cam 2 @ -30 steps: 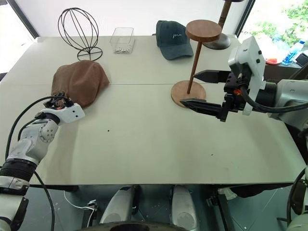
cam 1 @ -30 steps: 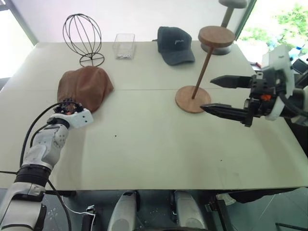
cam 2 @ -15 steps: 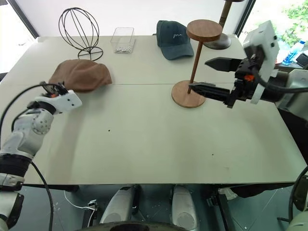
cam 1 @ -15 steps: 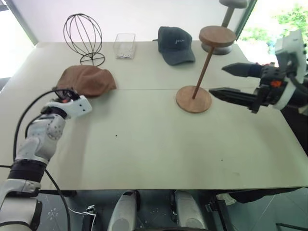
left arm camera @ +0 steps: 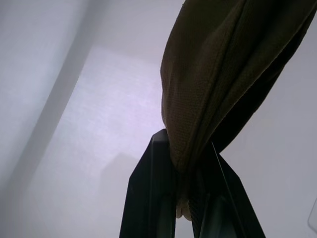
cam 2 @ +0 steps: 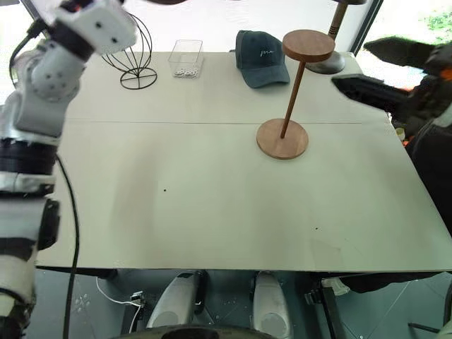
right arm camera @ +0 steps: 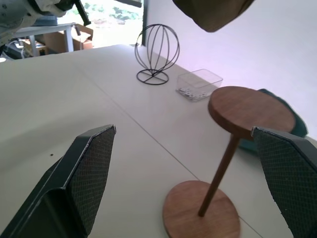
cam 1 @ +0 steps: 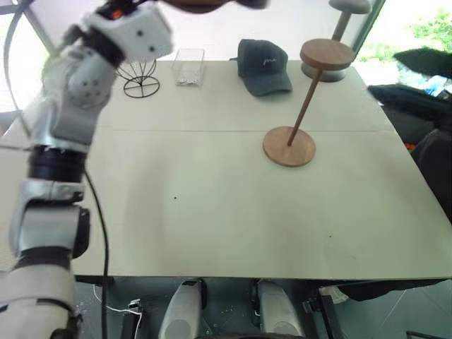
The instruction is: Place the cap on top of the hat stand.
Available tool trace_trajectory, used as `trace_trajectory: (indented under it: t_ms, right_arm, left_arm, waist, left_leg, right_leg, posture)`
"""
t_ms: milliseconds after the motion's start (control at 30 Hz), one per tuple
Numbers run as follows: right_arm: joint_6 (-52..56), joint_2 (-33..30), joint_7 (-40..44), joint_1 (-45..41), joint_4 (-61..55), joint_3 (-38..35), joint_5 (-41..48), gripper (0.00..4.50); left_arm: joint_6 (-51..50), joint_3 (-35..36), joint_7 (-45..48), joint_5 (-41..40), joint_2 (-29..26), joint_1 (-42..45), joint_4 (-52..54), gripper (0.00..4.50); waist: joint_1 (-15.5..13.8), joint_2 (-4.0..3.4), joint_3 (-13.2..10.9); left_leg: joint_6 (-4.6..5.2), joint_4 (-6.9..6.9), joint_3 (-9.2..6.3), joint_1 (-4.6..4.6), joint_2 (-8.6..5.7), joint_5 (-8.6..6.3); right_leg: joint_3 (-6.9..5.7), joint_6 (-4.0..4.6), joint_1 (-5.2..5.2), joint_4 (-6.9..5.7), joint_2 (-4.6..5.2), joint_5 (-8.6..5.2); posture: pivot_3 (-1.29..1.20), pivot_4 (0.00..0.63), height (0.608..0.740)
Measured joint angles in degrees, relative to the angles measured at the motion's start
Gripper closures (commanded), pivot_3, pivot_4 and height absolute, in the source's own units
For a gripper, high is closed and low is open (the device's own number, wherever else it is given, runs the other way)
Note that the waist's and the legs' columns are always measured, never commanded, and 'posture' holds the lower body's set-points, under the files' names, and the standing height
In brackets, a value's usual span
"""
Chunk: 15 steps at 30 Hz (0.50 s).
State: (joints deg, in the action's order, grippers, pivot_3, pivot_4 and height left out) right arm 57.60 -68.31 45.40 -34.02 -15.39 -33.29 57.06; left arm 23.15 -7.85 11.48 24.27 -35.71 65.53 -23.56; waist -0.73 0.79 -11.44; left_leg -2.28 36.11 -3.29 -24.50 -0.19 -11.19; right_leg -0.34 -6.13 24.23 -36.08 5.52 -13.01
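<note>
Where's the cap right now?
The cap hangs off the table, pinched in the shut left gripper. In the right wrist view it dangles at the top edge, to the right of the wire head stand.

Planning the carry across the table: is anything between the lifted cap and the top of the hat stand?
Nothing visible blocks it. The cap hangs in the air, pinched by the left gripper, and the hat stand has a bare disc top. The right gripper sits open beside the stand, to its right.
</note>
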Motion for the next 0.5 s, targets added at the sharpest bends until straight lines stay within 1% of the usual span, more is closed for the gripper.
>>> trace_trajectory:
  t_ms: [133,233,367,500]
  right_arm:
    - [1.4,-0.4,-0.8,2.6,-0.1,-4.4,0.0,0.0]
    - [2.5,-0.3,-1.9,4.4,-0.7,-6.8,0.6,0.0]
    - [3.9,-0.2,-3.6,5.3,-2.8,-9.1,2.1,0.0]
    - [5.1,0.1,-5.6,6.6,-4.8,-10.5,4.3,0.0]
  left_arm:
    - [3.6,-1.9,1.0,-1.5,5.8,3.6,-3.6,4.46]
    - [6.8,-3.0,1.0,-1.6,9.2,5.1,-6.1,4.46]
    - [9.4,-4.6,0.8,-1.5,12.4,5.8,-10.6,4.46]
    - [11.0,-6.2,-1.8,1.0,14.8,7.7,-17.8,4.46]
  waist:
    - [0.4,-0.01,0.0]
    - [0.4,-0.01,0.0]
    - [0.3,-0.01,0.0]
    - [0.0,-0.01,0.0]
  left_leg:
    - [0.02,-0.02,0.02,0.04,0.01,-0.01]
    - [0.03,-0.02,0.02,0.04,0.01,-0.01]
    - [0.03,0.0,0.02,0.03,0.01,-0.01]
    - [0.03,0.03,0.02,0.02,0.0,-0.01]
  right_leg:
    - [0.02,-0.02,0.02,-0.03,-0.01,0.01]
    - [0.02,-0.03,0.02,-0.04,-0.02,0.01]
    - [0.03,-0.04,0.02,-0.04,-0.02,0.01]
    - [0.04,-0.07,0.01,-0.03,-0.01,0.03]
  posture:
    - [0.0,0.15,0.74]
    - [0.0,0.15,0.74]
    - [0.0,0.15,0.74]
    - [0.0,0.15,0.74]
